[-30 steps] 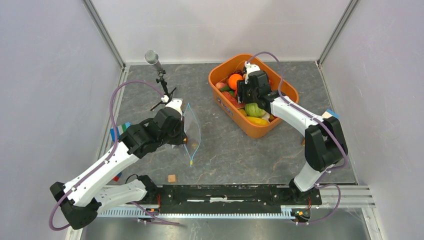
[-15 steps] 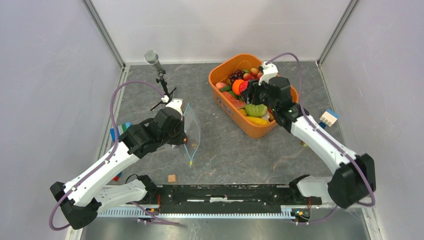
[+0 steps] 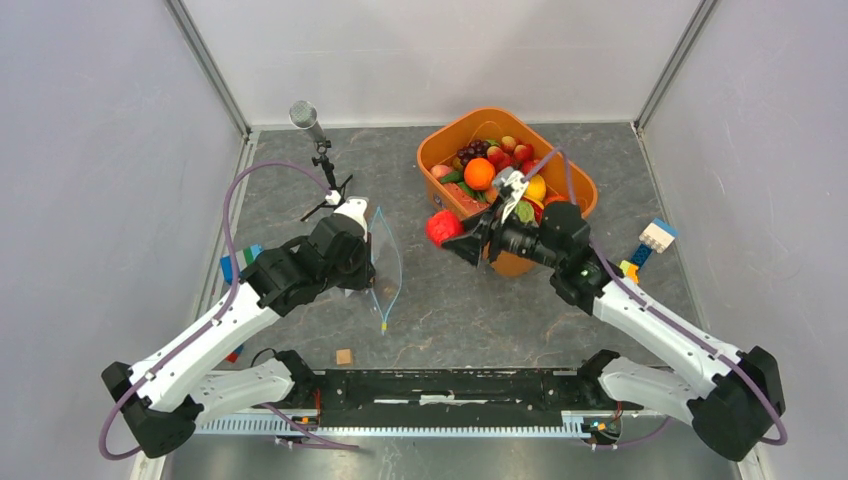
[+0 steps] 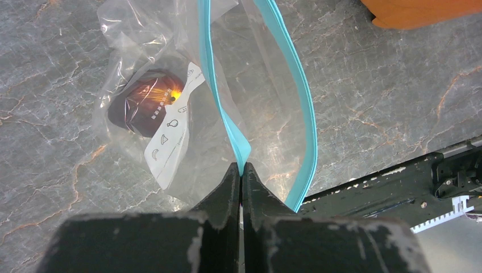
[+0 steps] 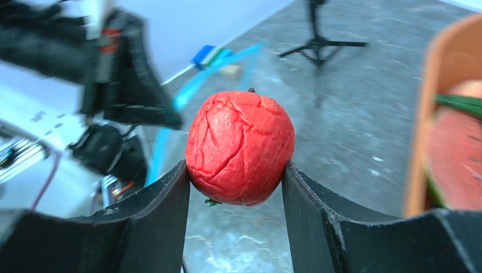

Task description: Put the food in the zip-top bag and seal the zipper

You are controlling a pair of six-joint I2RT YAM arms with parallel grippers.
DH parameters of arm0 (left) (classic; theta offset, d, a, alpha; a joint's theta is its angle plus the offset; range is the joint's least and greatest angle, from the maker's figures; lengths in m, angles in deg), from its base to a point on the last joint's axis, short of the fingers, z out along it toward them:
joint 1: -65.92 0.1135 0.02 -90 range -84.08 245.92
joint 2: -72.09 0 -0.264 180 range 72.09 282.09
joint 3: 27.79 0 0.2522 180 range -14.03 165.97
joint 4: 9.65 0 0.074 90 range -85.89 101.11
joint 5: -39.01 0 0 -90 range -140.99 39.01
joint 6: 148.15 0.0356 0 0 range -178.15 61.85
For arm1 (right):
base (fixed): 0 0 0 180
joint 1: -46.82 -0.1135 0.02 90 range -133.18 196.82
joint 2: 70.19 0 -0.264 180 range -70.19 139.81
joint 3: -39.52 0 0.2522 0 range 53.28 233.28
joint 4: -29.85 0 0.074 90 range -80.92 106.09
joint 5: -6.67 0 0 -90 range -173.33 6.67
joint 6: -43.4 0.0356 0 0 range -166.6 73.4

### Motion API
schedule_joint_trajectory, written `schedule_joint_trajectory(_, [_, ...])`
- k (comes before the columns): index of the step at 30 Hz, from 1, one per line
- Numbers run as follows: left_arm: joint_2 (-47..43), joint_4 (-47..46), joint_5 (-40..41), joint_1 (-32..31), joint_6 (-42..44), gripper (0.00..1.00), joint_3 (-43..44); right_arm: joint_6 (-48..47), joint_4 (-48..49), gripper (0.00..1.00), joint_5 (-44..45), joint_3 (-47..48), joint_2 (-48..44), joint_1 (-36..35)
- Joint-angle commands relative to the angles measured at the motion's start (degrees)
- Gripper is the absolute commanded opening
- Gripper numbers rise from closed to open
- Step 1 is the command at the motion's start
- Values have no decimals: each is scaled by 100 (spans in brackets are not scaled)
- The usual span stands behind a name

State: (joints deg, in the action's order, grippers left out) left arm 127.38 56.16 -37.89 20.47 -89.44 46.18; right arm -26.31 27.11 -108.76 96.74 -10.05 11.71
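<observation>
My left gripper [image 4: 241,166] is shut on the teal zipper [image 4: 224,108] of the clear zip-top bag [image 3: 384,262] and holds its mouth open and upright. The bag [image 4: 170,102] holds a dark round piece [image 4: 145,103] near its white label. My right gripper [image 5: 236,173] is shut on a red wrinkled round fruit [image 5: 240,148]. In the top view that fruit [image 3: 440,227] hangs left of the orange bin [image 3: 447,133], to the right of the bag. Several more toy fruits, among them an orange [image 3: 479,173], lie in the bin.
A microphone on a small tripod [image 3: 322,158] stands behind the bag. Coloured building blocks lie at the right [image 3: 655,237] and at the left wall [image 3: 238,264]. A small wooden cube [image 3: 344,356] sits near the front rail.
My right arm has lifted the red fruit out of the bin and swung it left toward the bag. My left arm and the bag have stayed put.
</observation>
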Motion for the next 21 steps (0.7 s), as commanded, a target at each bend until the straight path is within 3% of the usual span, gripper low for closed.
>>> schedule_joint_trajectory(1, [77,-238,-97,19,123,2,88,-193,495,43,-367,-78,-172,-812])
schedule_joint_trajectory(9, [131,-296,-217,19,135,2,80,46,897,44,25,-137,400,-1754])
schedule_joint_trajectory(17, [51,-428,-361,19,93,2,0,315,1124,44,444,31,1169,-2063])
schedule_joint_trajectory(21, [13,-460,-404,19,123,2,-26,448,706,45,1313,168,1330,-2129])
